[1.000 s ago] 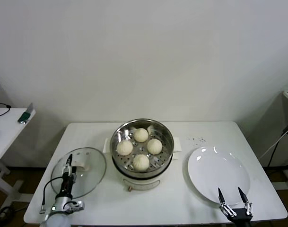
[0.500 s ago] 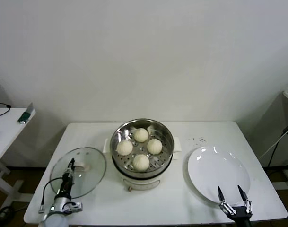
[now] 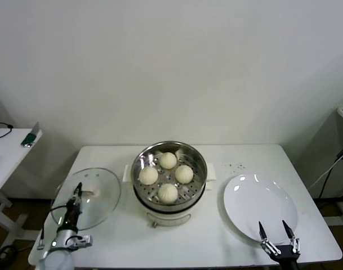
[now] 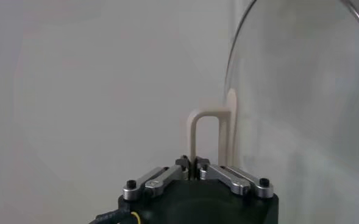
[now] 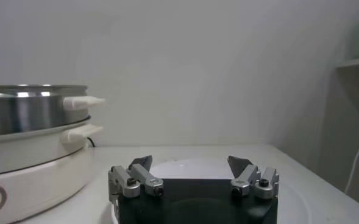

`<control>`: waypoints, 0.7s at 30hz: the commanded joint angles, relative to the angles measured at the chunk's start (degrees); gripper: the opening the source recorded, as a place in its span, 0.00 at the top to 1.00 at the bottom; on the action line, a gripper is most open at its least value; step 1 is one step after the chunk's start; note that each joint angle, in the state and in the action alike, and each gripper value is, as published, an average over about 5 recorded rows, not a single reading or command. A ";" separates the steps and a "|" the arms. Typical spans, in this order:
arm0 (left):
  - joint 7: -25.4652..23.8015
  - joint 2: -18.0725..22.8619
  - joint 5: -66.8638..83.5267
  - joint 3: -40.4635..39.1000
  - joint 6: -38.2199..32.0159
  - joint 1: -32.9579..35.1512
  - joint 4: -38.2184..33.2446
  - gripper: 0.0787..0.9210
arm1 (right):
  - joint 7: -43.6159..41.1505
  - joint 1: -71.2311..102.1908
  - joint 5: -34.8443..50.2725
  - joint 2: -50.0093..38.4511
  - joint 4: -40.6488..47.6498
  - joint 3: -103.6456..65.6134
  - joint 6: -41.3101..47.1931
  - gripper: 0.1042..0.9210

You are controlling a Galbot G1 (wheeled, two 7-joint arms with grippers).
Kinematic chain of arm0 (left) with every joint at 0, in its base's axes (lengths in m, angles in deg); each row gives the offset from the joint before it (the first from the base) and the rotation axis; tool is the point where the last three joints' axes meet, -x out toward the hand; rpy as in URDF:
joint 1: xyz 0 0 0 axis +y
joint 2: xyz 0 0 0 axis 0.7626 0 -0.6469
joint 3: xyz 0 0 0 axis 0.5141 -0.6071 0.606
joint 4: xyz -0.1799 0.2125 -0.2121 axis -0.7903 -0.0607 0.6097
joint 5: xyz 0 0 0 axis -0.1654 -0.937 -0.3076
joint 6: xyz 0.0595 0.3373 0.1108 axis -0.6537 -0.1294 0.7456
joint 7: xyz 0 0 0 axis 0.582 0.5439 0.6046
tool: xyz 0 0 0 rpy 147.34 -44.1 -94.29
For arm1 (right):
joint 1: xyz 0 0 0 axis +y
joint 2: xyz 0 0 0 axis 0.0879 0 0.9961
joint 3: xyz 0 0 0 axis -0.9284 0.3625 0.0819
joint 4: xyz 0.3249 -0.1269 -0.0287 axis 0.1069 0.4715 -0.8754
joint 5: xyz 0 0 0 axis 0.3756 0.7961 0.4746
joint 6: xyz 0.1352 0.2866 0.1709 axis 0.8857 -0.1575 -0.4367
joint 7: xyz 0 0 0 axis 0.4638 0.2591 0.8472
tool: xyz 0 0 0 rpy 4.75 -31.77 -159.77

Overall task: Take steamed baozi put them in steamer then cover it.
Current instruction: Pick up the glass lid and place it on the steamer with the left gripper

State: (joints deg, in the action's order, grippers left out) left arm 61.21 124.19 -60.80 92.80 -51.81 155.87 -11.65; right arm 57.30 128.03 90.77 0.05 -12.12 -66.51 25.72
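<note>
On table, left: left gripper (image 3: 76,193) clenched on glass cover's (image 3: 88,197) handle (image 4: 211,137).
Steamer (image 3: 168,173): four baozi (image 3: 168,193) inside.
Right gripper (image 3: 277,235): released, beside plate (image 3: 260,207).

The steamer (image 3: 169,174) stands open-topped in the middle of the counter (image 3: 182,242), so access from above is unobstructed down to the four steamed baozi (image 3: 168,193) filling its floor. Bare counter strips lie along the near edge and behind the pot, and a gap opens between the steamer and the white plate (image 3: 261,208). On the left, the cover (image 3: 88,197) hangs tilted in the closed left end effector (image 3: 75,198), blocking that side. The right end effector (image 3: 277,232), its jaws apart, hovers over the plate's near rim. A side table (image 3: 8,152) stands apart at far left.
</note>
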 commanded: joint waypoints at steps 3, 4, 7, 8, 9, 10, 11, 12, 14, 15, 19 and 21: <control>-21.99 -15.86 20.48 1.02 22.59 1.92 -29.08 0.93 | 0.82 0.12 -1.75 0.11 0.03 -0.15 1.79 0.12; -23.28 -17.05 21.25 1.04 24.25 1.24 -30.37 0.93 | 0.95 0.14 -1.90 0.17 -0.02 -0.18 1.90 0.12; -26.68 -19.99 23.13 0.02 29.39 -1.15 -34.15 0.93 | 1.50 0.17 -2.50 0.30 -0.10 -0.30 2.43 0.12; -27.56 -20.46 23.40 -0.85 30.75 -1.77 -35.37 0.93 | 1.67 0.14 -2.67 0.33 -0.08 -0.33 2.56 0.12; -28.35 -20.82 23.33 -2.10 32.11 -2.34 -36.54 0.93 | 1.83 0.08 -2.80 0.35 -0.05 -0.36 2.67 0.12; -29.22 -20.89 22.90 -3.60 33.36 -2.75 -37.73 0.93 | 1.92 -0.02 -2.89 0.38 0.01 -0.37 2.71 0.12; -29.97 -20.70 22.28 -5.42 34.44 -3.12 -38.88 0.93 | 1.99 -0.17 -2.93 0.42 0.09 -0.37 2.69 0.12; -30.73 -20.32 21.31 -7.47 35.56 -3.59 -40.09 0.93 | 2.03 -0.37 -2.95 0.47 0.16 -0.37 2.68 0.12; -32.24 -18.96 18.37 -11.83 37.57 -5.05 -41.80 0.93 | 2.06 -0.79 -2.96 0.68 0.27 -0.37 2.65 0.12; -32.76 -18.08 16.63 -13.96 38.31 -5.92 -42.22 0.93 | 2.06 -1.00 -2.97 0.79 0.27 -0.38 2.66 0.12; -35.70 -13.68 8.88 -22.92 40.63 -9.92 -42.08 0.93 | 2.05 -1.60 -2.81 1.03 0.17 -0.45 2.49 0.12; -37.66 -11.68 5.97 -27.17 42.02 -11.89 -41.65 0.93 | 2.05 -1.83 -2.73 1.06 0.23 -0.51 2.38 0.12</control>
State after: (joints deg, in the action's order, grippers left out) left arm 34.96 109.21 -45.32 84.62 -22.25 151.85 -44.53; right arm 59.13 126.97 88.27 0.98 -11.87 -66.91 27.95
